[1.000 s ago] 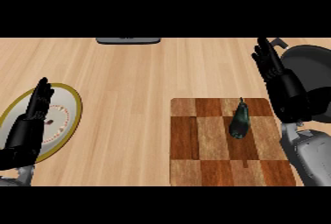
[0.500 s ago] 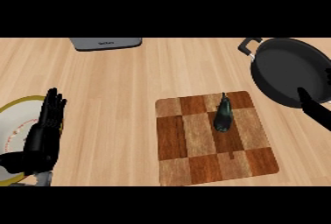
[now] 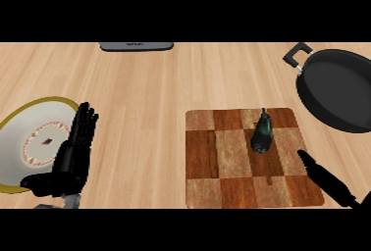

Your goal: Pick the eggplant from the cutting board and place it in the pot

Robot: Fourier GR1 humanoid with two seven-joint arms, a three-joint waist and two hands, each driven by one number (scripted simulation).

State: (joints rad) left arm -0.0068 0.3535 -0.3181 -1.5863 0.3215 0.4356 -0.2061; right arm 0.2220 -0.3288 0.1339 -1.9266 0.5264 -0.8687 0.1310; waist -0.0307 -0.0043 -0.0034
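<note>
Eggplant [image 3: 262,138] lies untouched on the far right squares of the cutting board [image 3: 217,171], thin end pointing away from the robot. The pot [image 3: 340,90] sits on the surface [image 3: 145,83] just beyond the board's far right corner. Right hand [image 3: 325,179] shows at the board's near right corner, straight and empty, near the eggplant but apart; likely the picking hand, being on the pot's side. Left hand [image 3: 72,157] rests open and empty beside the plate [image 3: 22,127], out of the way.
</note>
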